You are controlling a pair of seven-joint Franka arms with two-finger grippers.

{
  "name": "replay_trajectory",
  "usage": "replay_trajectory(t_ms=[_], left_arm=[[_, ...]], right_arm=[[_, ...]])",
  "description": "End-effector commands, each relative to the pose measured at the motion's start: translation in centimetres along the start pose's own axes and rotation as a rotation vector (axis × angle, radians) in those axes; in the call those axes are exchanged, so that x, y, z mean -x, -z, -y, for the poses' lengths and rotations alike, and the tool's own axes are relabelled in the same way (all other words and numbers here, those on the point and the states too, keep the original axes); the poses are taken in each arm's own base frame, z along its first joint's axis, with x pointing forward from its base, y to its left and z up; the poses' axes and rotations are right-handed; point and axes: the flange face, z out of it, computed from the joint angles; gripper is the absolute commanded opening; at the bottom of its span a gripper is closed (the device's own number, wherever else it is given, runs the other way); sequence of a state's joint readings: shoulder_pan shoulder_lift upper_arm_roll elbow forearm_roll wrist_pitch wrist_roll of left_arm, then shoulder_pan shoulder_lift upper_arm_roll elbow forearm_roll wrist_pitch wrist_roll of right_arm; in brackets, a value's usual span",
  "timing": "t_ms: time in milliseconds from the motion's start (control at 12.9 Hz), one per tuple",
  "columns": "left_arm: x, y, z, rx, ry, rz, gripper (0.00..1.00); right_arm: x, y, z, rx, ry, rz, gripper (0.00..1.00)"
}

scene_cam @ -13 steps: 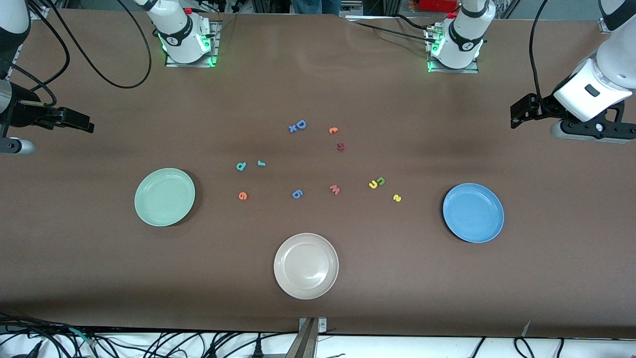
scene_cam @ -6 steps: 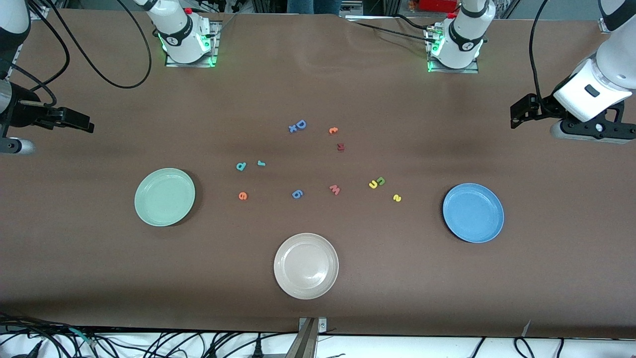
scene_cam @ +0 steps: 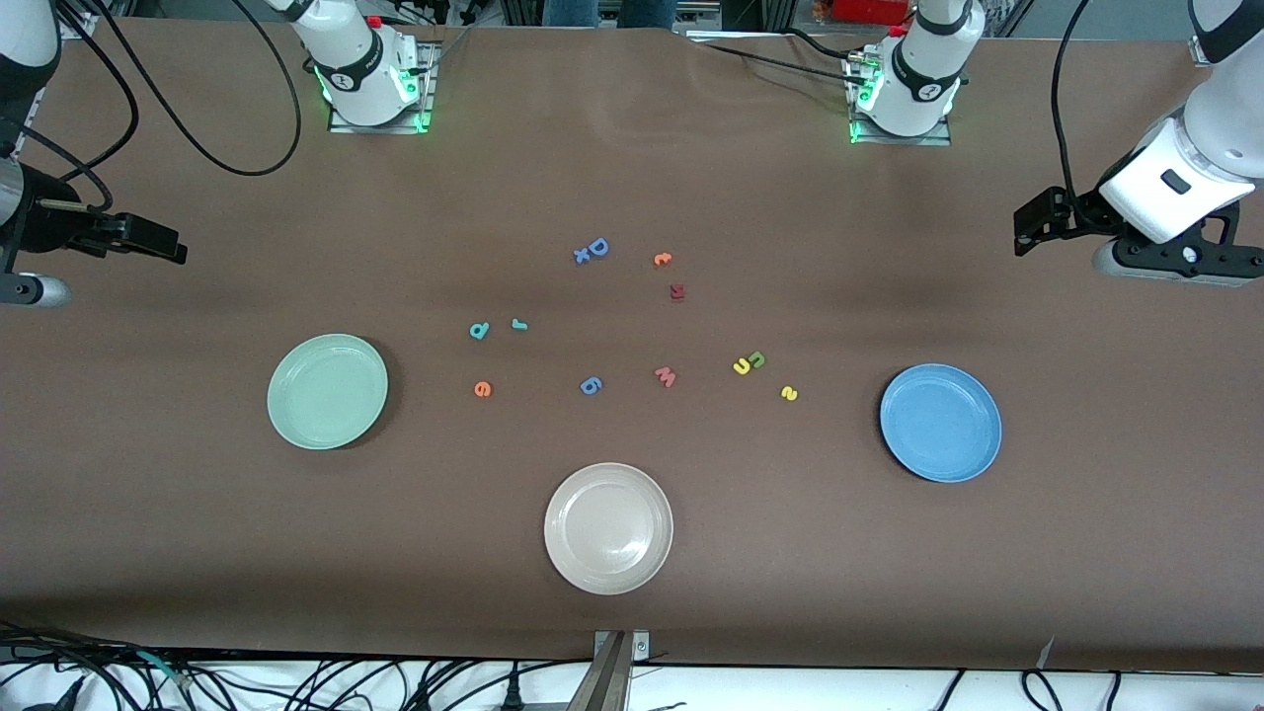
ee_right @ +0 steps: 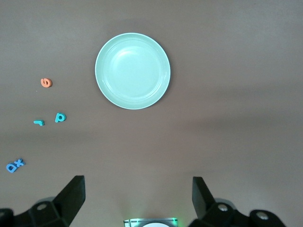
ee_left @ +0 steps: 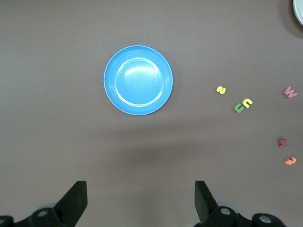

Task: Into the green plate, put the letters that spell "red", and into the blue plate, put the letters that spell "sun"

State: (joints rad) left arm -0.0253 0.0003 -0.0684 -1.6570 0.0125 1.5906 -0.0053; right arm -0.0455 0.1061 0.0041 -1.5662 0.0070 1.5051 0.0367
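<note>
Green plate [scene_cam: 327, 392] – pale mint, round, raised rim, blue plate [scene_cam: 940, 423] alike

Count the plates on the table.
3: the green plate toward the right arm's end, the blue plate toward the left arm's end, the beige plate between them, nearest the front camera.

Both arms wait raised at the table's ends, left gripper [ee_left: 138, 201] and right gripper [ee_right: 137, 196] gaping wide
</note>
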Motion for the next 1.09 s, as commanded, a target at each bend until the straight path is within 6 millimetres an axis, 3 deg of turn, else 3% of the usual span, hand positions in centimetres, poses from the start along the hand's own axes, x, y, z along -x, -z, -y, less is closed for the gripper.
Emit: replay_trajectory(t_ms=[0, 544, 855, 1010], left_arm=[[-0.2, 0.3, 0.2, -0.021, -0.021, 0.005, 1.00], [-0.2, 0.3, 0.3, -0.020, -0.018, 0.005, 1.00], [-1.6, -1.3, 0.3, -0.020, -0.015, 0.030, 1.00], [-3.3, -4.7, 0.1, -0.025, -0.021, 0.090, 1.00]], right_arm=[[0.1, 0.4, -0.1, -0.022, 0.011, -0.001, 1.00], [0.1, 0.4, -0.1, -0.021, 0.009, -0.001, 1.00], [0.1, 0.4, -0.1, -0.022, 0.011, -0.001, 1.00], [0.1, 0.4, -0.1, -0.022, 0.011, -0.001, 1.00]])
